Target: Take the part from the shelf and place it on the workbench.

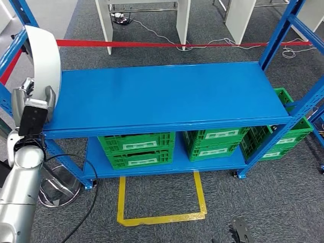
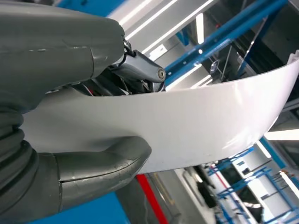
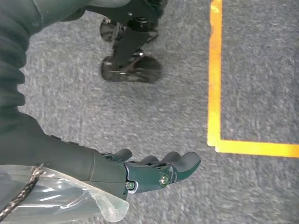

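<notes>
Blue metal shelf on grey carpet floor; top board bare. Green crates side by side on lower board, more at right end. Yellow tape outline on floor in front; black cable hangs from robot's left arm.

- A dark grey carpet floor covers the room.
- A rectangle of yellow tape is marked on the carpet in front of a blue metal shelf rack.
- Green plastic slatted crates sit on the rack's lower board, with more at the right end.
- A red barrier belt runs above the floor behind the rack.
- White furniture legs stand beyond it, with pale cables trailing on the carpet.
- Long ceiling light strips glow overhead among blue beams.
</notes>
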`<state>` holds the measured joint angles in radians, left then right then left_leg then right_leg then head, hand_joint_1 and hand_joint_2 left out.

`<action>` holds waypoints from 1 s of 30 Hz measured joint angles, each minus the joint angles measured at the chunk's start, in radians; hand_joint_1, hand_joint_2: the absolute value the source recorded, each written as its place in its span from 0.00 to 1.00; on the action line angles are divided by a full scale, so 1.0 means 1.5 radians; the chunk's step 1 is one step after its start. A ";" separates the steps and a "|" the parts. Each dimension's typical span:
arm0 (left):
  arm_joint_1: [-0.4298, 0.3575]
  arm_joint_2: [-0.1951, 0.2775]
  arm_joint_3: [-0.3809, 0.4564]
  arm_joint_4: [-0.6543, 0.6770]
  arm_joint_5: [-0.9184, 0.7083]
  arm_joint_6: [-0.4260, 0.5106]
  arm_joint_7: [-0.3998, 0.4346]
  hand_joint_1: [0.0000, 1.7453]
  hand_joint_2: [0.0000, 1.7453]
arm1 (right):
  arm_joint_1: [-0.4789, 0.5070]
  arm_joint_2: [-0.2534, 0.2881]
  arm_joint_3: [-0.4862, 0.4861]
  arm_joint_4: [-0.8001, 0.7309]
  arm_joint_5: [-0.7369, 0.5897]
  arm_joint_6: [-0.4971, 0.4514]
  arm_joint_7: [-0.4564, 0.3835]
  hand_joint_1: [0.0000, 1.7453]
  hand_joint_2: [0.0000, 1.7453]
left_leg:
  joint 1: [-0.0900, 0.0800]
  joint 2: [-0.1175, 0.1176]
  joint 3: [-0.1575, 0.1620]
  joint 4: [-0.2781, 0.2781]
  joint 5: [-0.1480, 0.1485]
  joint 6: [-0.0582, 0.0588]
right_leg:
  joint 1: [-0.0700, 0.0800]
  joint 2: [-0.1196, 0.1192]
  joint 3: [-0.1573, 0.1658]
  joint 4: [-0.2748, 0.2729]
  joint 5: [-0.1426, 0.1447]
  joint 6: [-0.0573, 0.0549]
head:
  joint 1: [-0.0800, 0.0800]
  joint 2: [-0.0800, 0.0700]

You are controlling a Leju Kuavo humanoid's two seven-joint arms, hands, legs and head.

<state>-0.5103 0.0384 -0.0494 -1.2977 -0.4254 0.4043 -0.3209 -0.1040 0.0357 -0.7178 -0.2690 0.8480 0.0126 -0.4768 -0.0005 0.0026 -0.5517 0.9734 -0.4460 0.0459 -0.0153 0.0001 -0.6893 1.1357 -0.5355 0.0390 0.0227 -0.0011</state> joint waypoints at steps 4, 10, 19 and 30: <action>0.002 0.000 0.000 -0.015 0.047 0.004 -0.009 1.00 1.00 | 0.001 0.001 -0.001 0.000 0.000 -0.005 0.003 0.00 1.00 | -0.003 0.001 -0.041 0.004 0.029 -0.001 | -0.001 0.000 -0.003 0.100 -0.024 0.005 | 0.002 0.000; 0.003 0.005 0.010 -0.031 0.078 0.015 -0.025 1.00 1.00 | -0.002 0.001 -0.002 0.000 0.000 -0.008 0.006 0.00 1.00 | -0.005 0.000 -0.077 0.018 0.062 -0.019 | 0.002 0.002 0.136 -0.099 -0.009 -0.008 | 0.001 0.000; 0.011 0.014 0.017 -0.034 0.085 0.017 -0.026 1.00 1.00 | -0.002 0.006 -0.005 0.001 0.001 -0.008 0.008 0.00 1.00 | 0.004 -0.002 -0.105 0.217 -0.074 -0.046 | 0.000 -0.004 0.062 -0.097 0.059 -0.033 | -0.004 0.000; 0.007 0.016 0.017 -0.041 0.086 0.017 -0.027 1.00 1.00 | 0.000 0.007 -0.006 0.002 0.001 -0.008 0.008 0.00 1.00 | 0.003 0.001 0.013 -0.005 -0.013 -0.006 | 0.001 -0.001 -0.003 -0.035 0.032 -0.002 | -0.003 0.000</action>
<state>-0.5001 0.0624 -0.0241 -1.3598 -0.2964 0.4304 -0.3613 -0.1044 0.0457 -0.7265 -0.2667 0.8498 0.0010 -0.4649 0.0035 0.0046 -0.5315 0.9665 -0.4648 0.0370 -0.0142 -0.0012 -0.6945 1.0833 -0.4875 0.0362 0.0181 -0.0014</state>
